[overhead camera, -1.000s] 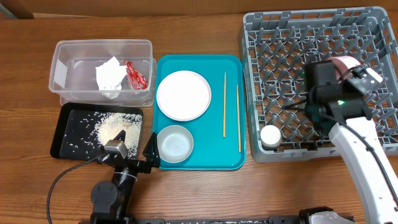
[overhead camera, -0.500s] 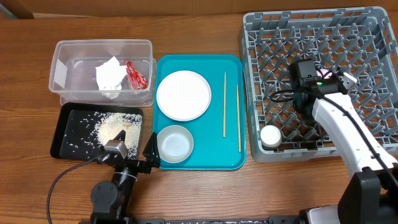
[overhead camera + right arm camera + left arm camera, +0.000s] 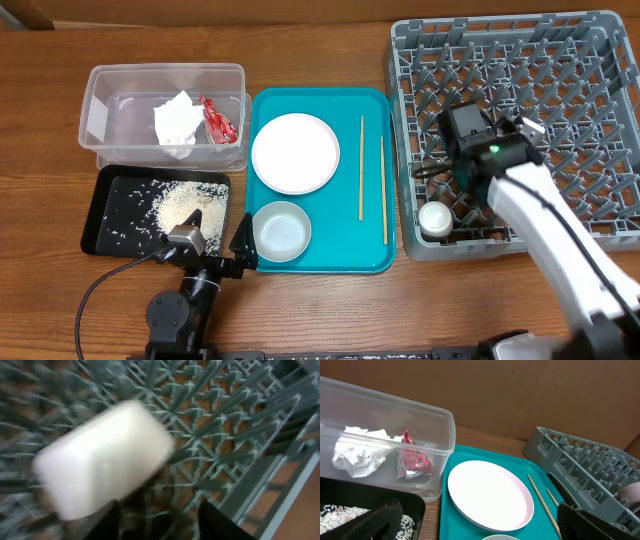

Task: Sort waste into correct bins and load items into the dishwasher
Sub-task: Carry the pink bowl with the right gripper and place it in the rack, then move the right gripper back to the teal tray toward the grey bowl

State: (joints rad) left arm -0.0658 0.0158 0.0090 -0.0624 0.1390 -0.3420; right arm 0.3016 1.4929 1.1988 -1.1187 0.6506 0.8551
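From overhead, my right hand (image 3: 428, 172) hangs low over the dish rack (image 3: 600, 60), just behind the white cup (image 3: 435, 218) in its front-left corner. The napkin (image 3: 175, 122) and red wrapper (image 3: 217, 120) lie in the clear tub (image 3: 100, 85) and the rice (image 3: 180, 208) on the black tray (image 3: 105, 235). The plate (image 3: 294, 152), grey bowl (image 3: 281, 230) and 2 chopsticks (image 3: 361, 165) wait on the teal tray (image 3: 340, 240). On the left wrist view, my left hand (image 3: 480, 527) gapes wide and empty at the tray's front, facing the plate. The right wrist view is smeared: the fingers (image 3: 107, 520) are spread with nothing between them, and the pale block ahead is probably the pinkish bowl. My worries are a fingertip snagging a peg or tipping the cup at this height, and later the thin chopsticks skating off flat plastic when pinched.
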